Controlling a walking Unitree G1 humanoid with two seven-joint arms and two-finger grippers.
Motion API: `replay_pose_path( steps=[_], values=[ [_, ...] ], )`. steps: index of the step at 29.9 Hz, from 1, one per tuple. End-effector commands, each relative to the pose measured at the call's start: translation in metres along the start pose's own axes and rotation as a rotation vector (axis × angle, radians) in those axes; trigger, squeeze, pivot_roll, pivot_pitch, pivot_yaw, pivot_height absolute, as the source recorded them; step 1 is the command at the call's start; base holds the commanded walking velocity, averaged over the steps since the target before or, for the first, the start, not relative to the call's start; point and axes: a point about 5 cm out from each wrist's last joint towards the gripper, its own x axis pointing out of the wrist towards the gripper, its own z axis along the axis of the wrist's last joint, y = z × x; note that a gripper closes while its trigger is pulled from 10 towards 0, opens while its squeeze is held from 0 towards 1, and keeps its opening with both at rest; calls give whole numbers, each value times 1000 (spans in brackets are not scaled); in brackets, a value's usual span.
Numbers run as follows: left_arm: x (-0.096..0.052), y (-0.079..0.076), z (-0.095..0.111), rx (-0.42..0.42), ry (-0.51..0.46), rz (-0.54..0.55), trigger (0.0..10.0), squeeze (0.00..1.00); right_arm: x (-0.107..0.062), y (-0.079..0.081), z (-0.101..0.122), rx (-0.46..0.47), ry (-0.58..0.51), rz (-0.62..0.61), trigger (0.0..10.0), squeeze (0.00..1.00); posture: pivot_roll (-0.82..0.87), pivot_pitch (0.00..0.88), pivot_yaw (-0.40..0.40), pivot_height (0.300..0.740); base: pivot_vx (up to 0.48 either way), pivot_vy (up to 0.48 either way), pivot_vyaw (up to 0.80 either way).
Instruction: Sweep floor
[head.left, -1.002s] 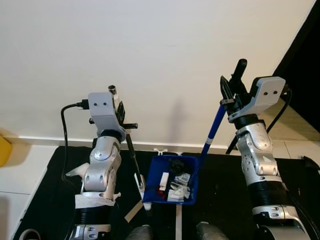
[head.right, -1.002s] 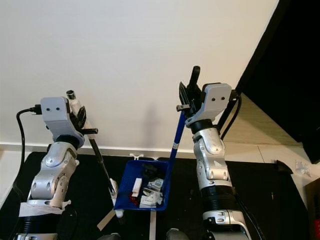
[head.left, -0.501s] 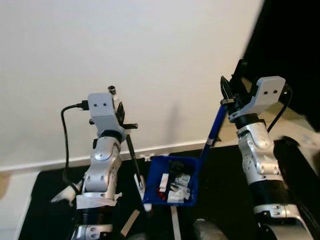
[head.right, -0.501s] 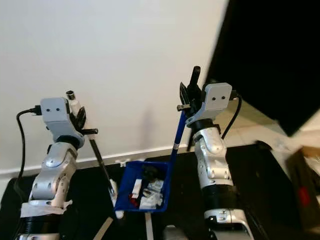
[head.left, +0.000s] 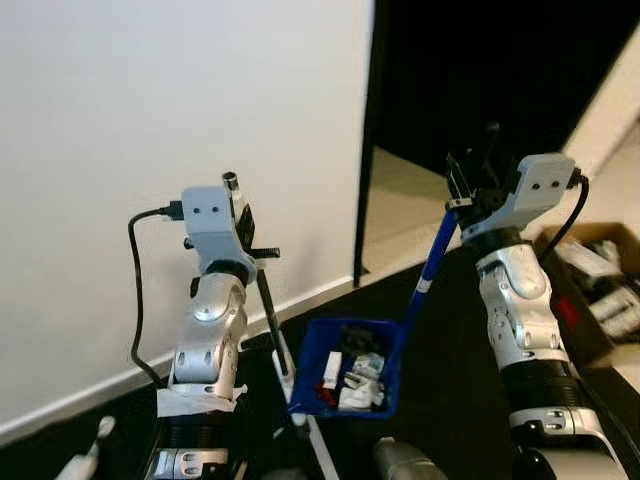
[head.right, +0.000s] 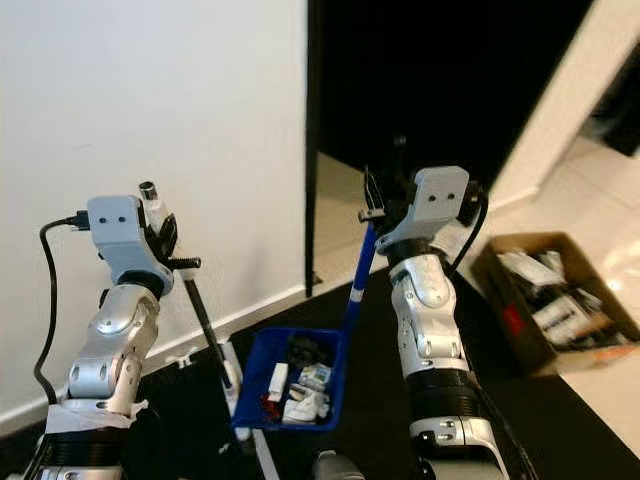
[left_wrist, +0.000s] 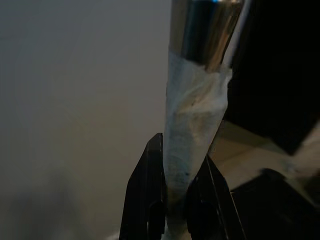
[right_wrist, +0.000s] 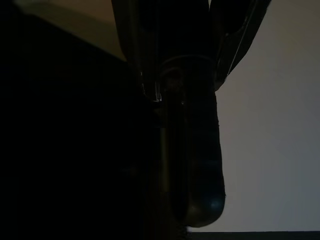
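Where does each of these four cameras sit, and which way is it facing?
Left eye view: on the head, looking down at both silver arms, the blue dustpan and white wall.
Right eye view: beside it, same scene, plus a cardboard box.
Left wrist view: on the left wrist, along the left gripper clamping the taped broom handle.
Right wrist view: on the right wrist, dark, along the dustpan handle.
Shared: both eyes show the dustpan.
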Motion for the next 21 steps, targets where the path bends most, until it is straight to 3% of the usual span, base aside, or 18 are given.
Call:
replay_pose_path(
  steps=[1,21],
  values=[
    [1,-2,7,-13,-36,-12,10000,0,1,1,3,22,-22,-7,10000,0,6,16,21,740,0,0,-788],
    [1,-5,6,-16,-39,-29,10000,0,1,1,3,16,-24,-3,10000,0,2,11,22,740,0,0,-788]
  ],
)
